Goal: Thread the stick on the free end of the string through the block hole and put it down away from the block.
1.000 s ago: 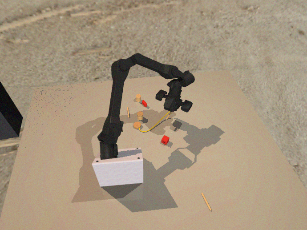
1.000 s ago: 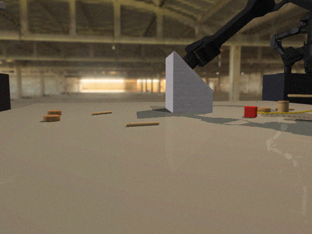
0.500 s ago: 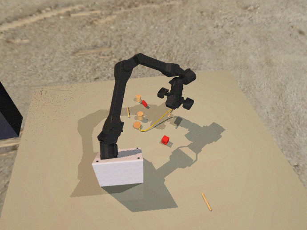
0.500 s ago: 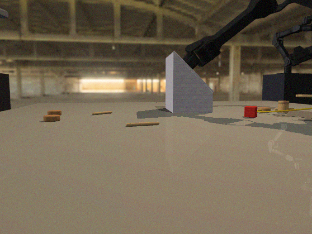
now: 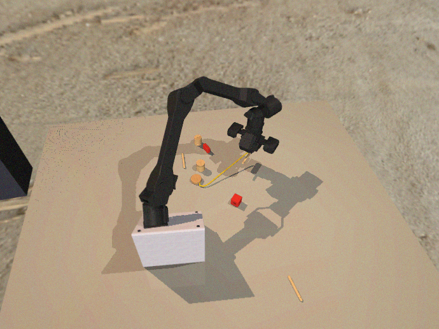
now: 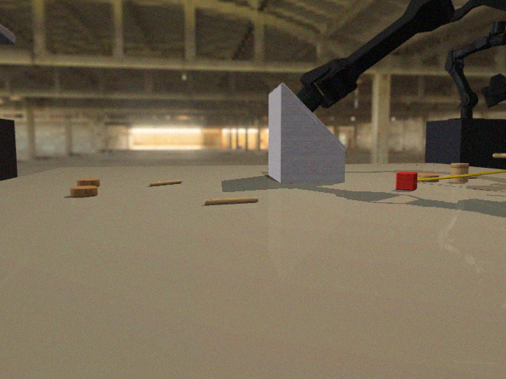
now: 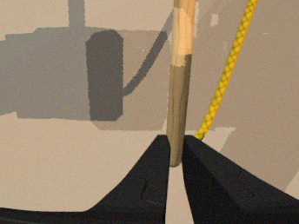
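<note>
My gripper (image 5: 248, 153) (image 7: 174, 144) is shut on the near end of the thin wooden stick (image 5: 245, 158) (image 7: 180, 58) and holds it above the table. The stick's tip shows at the right edge of the exterior view (image 6: 499, 155). The yellow string (image 5: 221, 173) (image 6: 462, 176) (image 7: 234, 55) runs nearly straight from the stick down to the round wooden button (image 5: 195, 179) (image 6: 428, 177) lying flat on the table. The red block (image 5: 236, 199) (image 6: 406, 181) sits on the table in front of the gripper, apart from the string. Its hole cannot be made out.
Two short wooden cylinders (image 5: 198, 139) (image 5: 200, 165), a small red piece (image 5: 206, 147) and a loose stick (image 5: 183, 160) lie behind the button. Another loose stick (image 5: 294, 288) lies near the front. The white arm base (image 5: 168, 239) (image 6: 301, 143) stands front left. Two wooden discs (image 6: 84, 190) lie apart.
</note>
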### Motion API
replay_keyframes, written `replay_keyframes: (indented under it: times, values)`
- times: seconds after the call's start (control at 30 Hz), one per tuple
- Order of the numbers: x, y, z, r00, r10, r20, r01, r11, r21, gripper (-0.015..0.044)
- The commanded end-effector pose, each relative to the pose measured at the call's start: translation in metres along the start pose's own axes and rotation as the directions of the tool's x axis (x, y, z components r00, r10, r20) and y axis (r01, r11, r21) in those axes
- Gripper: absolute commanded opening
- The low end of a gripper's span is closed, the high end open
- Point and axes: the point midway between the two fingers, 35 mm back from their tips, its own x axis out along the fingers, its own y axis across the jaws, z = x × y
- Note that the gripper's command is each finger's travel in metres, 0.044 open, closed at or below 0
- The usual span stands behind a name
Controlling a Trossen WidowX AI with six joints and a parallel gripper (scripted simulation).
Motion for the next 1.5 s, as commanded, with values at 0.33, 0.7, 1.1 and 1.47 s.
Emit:
replay_keyframes:
  times: [0.33, 0.7, 1.1, 1.47]
  values:
    - [0.002, 0.002, -0.009, 1.0, 0.005, -0.006, -0.005, 1.0, 0.004, 0.0]
    - [0.011, 0.011, -0.005, 1.0, 0.005, -0.005, -0.005, 1.0, 0.005, 0.0]
    - [0.022, 0.022, 0.001, 1.0, 0.005, -0.004, -0.005, 1.0, 0.005, 0.0]
    - [0.031, 0.031, 0.006, 1.0, 0.005, -0.003, -0.005, 1.0, 0.005, 0.0]
